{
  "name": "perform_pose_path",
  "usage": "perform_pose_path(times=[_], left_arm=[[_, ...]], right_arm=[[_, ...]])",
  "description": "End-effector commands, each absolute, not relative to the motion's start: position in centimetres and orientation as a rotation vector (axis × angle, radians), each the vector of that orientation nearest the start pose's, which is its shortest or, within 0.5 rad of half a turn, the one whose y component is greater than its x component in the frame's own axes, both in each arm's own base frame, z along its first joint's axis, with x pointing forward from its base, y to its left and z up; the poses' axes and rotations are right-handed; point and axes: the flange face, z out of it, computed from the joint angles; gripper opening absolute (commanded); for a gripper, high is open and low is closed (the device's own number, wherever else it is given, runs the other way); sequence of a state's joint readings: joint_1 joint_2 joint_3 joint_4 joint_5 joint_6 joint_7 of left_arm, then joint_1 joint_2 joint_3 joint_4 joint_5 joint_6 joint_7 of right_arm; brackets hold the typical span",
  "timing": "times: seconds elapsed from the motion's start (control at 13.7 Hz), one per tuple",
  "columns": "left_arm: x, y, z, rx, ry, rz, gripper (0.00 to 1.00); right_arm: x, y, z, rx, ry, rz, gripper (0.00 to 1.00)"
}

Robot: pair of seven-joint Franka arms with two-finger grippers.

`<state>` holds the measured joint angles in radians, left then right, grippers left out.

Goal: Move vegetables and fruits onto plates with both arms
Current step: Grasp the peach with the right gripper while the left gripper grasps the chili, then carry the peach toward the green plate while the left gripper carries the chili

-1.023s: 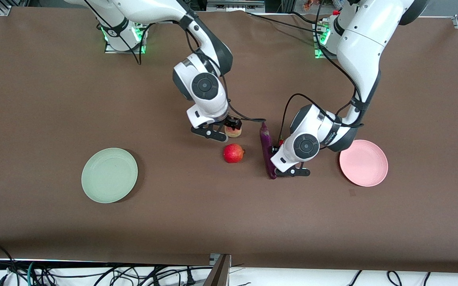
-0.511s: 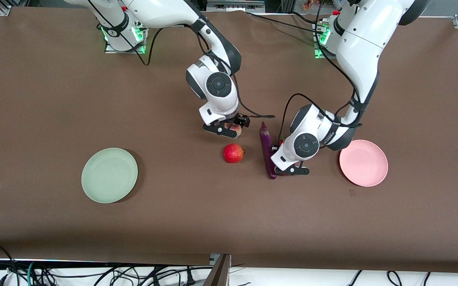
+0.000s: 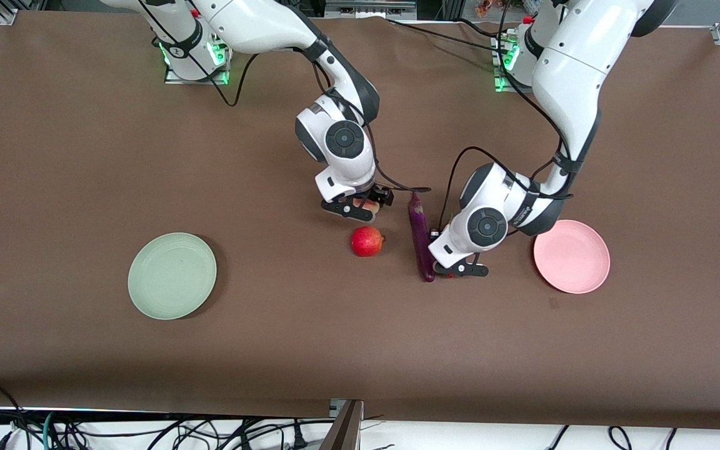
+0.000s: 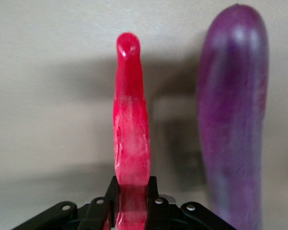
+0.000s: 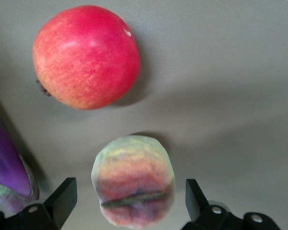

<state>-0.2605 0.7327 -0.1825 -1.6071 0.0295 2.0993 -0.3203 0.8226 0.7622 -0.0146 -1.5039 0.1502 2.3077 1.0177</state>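
Note:
My right gripper [image 3: 360,207] is low around the yellowish-pink peach [image 3: 370,204], open. In the right wrist view its fingers [image 5: 66,191] stand on either side of the peach [image 5: 133,184] without touching it. The red pomegranate-like fruit [image 3: 367,241] lies nearer the front camera and also shows in the right wrist view [image 5: 85,56]. My left gripper [image 3: 454,270] is shut on the red chili pepper [image 4: 131,120], right beside the purple eggplant [image 3: 420,240]. The mint green plate [image 3: 172,275] and the pink plate [image 3: 572,256] hold nothing.
The eggplant [image 4: 233,120] lies lengthwise close along the chili, between the two grippers. Its stem end [image 5: 9,182] is close to my right gripper. Bare brown table lies between the fruits and each plate.
My right gripper has moved toward the left arm's end of the table and come down around the peach. My left wrist has shifted only slightly beside the eggplant.

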Motion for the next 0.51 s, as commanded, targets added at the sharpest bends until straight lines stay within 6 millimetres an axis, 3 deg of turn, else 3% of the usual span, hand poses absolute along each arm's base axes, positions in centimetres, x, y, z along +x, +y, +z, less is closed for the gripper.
perform_pose_path(times=[0.0,0.15,0.29,0.44], left_arm=[[62.8,-21.8,23.5,-3.143,0.329,0.397,0.00],[63.7,-16.8,25.3,-3.135,0.465,0.460,0.00],[64.4,-11.4,25.6,-3.129,0.601,0.548,0.00],[64.7,-6.0,25.5,-3.135,0.732,0.593,0.00]], right_arm=[[49.4,52.6,20.8,-3.007,0.465,0.060,1.00],[49.4,52.6,20.5,-3.018,0.450,0.050,1.00],[49.4,52.5,20.4,-3.020,0.451,0.050,0.96],[49.4,52.5,20.4,-3.020,0.451,0.050,0.54]])
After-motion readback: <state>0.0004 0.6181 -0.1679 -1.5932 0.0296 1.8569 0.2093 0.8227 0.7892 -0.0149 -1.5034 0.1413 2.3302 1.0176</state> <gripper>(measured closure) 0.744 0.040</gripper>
